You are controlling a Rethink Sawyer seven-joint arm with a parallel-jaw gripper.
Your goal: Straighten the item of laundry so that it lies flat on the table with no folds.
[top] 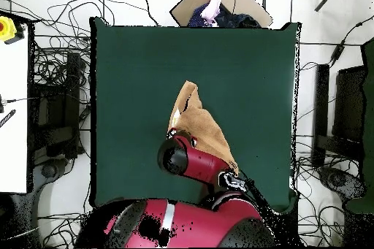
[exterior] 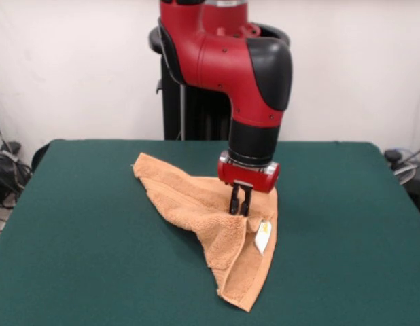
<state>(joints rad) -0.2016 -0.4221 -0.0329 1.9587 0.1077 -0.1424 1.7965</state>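
Your gripper (exterior: 240, 204) pinched shut on towel (exterior: 196, 197) mid-desk (exterior: 74, 231), lifting fold into peak; towel's long axis runs from far corner toward near tip below gripper; white tag (exterior: 264, 236) beside it

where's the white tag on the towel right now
In the front view the white tag sits on the towel, just below and right of the gripper.
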